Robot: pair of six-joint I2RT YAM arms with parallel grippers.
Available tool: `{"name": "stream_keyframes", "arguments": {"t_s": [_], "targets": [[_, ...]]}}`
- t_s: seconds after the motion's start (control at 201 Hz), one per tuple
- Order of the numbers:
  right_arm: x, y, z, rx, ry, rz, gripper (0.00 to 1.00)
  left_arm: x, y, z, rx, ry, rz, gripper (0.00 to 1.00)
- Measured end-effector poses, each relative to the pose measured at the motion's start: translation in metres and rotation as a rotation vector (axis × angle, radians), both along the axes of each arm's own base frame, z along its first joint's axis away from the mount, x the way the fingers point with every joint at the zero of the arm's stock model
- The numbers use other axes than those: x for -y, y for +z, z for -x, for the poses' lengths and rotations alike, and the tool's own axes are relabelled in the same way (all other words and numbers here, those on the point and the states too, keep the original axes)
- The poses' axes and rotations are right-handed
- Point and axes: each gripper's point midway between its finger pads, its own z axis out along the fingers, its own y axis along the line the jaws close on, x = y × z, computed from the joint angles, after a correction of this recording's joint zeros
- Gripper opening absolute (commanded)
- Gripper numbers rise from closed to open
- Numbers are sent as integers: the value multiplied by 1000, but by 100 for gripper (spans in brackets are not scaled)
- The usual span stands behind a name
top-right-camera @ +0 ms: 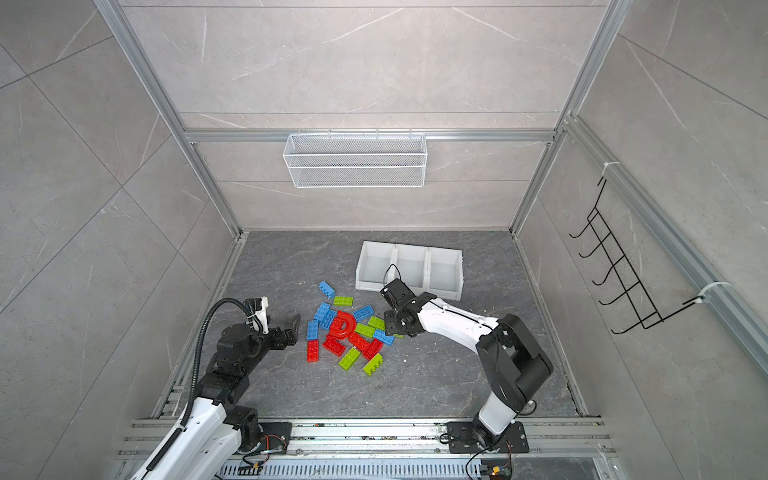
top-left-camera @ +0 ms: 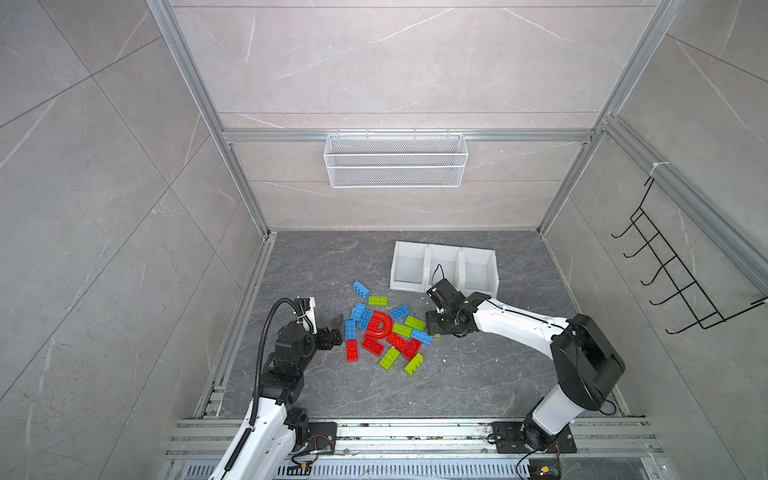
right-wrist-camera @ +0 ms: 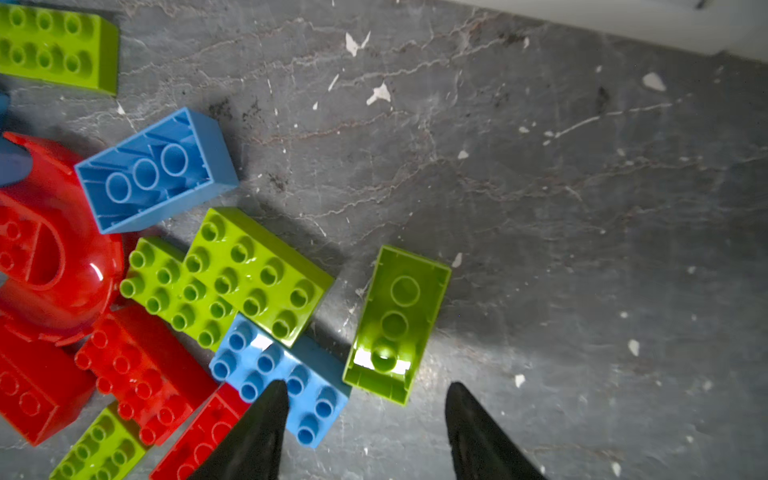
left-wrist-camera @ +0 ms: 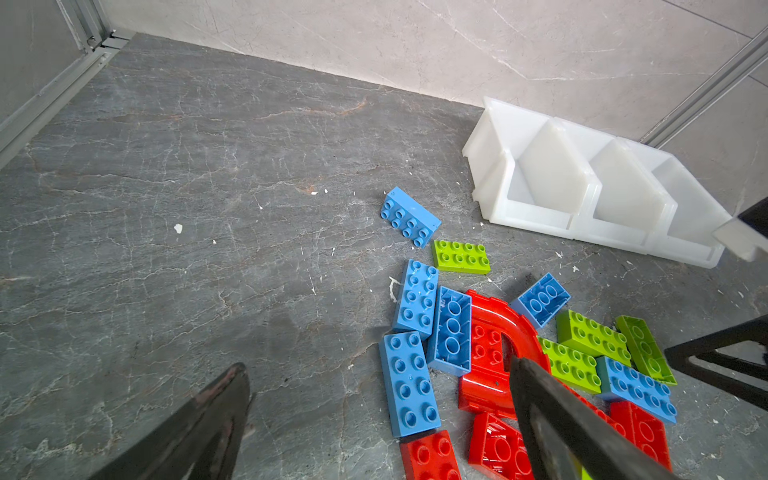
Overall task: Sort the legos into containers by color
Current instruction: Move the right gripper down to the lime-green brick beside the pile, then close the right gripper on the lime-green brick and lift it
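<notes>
None of the legos (top-left-camera: 384, 332) is in a bin yet. They lie in one loose heap of red, blue and green in the middle of the floor (top-left-camera: 478, 365). The three bins (top-right-camera: 374, 286) stand empty just behind the heap, toward my right.

My pick is the green brick (right-wrist-camera: 397, 324) at the heap's right edge. It lies hollow side up, just beside a blue brick (right-wrist-camera: 286, 382) with only a thin gap between them.

The right gripper (right-wrist-camera: 365, 395) hangs over that edge, jaws part-way apart and holding nothing. The green brick is just ahead of the gap, not inside it. One finger sits over the blue brick's studs.

The left gripper (left-wrist-camera: 378, 365) is spread wide and empty at the heap's left side. In its wrist view one finger crosses the red arch (left-wrist-camera: 490, 353); I cannot tell whether it touches.

Risks from here:
- If I descend as lined up, the near finger may land on the blue brick instead of in the gap, and tip or shove it.
- Closing askew could pinch blue and green together, or squirt the smooth green brick out sideways.
- The jaw gap looks only a little wider than the brick, so there is small margin for aiming.
- A knock could scatter the heap.
- With both arms at one heap, they may foul each other.
</notes>
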Motion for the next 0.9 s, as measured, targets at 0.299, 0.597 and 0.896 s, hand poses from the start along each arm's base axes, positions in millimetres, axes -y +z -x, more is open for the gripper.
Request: {"name": "stream_keyframes", "arguments": {"t_s": [0.299,0.597,0.896], "targets": [[4,-20,-3,-29,-10,66,63,-2,10,2,42,10,6,100],[10,-37,-3,-58,-14,103,55,-6,7,4,45,28,-1,100],[22,-36,-17,-37,-47,69,32,-7,7,3,46,33,-3,100]]}}
